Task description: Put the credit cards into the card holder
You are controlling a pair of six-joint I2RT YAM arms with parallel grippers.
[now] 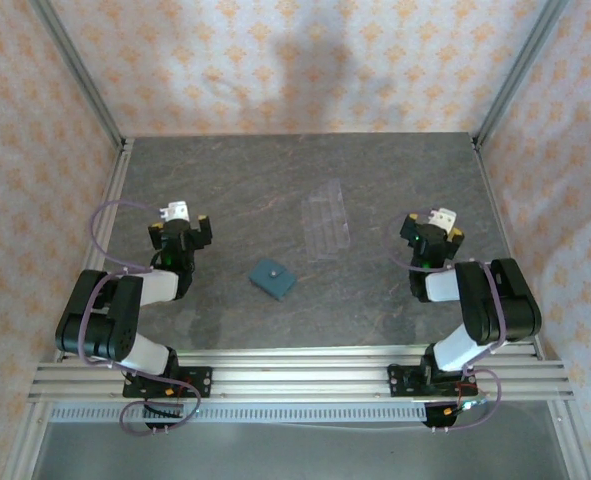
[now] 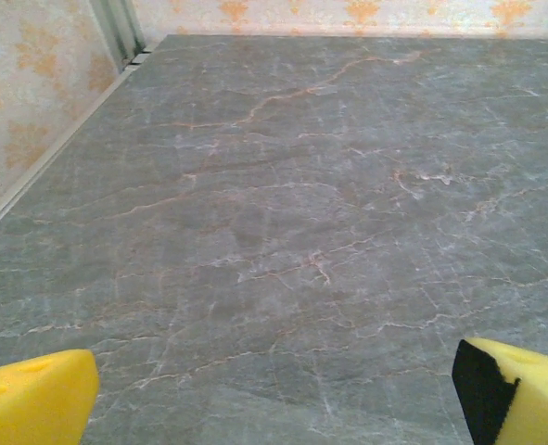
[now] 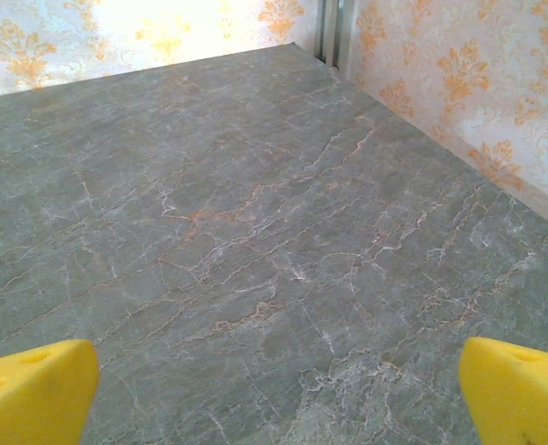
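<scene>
The card holder (image 1: 272, 278), a small dark teal squarish wallet with a pale dot at its centre, lies shut on the grey marble table (image 1: 235, 180), near the front and between the two arms. The credit cards are out of view. My left gripper (image 1: 180, 225) hovers to the left of the holder, open and holding nothing. In the left wrist view its yellow pads (image 2: 32, 399) stand wide apart over bare marble. To the right of the holder, my right gripper (image 1: 433, 228) is open too, and its pads (image 3: 519, 389) are spread over bare table.
A clear slotted plastic rack (image 1: 325, 218) lies behind and to the right of the holder. Patterned walls and aluminium posts (image 1: 75, 70) close in the table on three sides. A rail (image 1: 295, 375) carries both arm bases along the near edge.
</scene>
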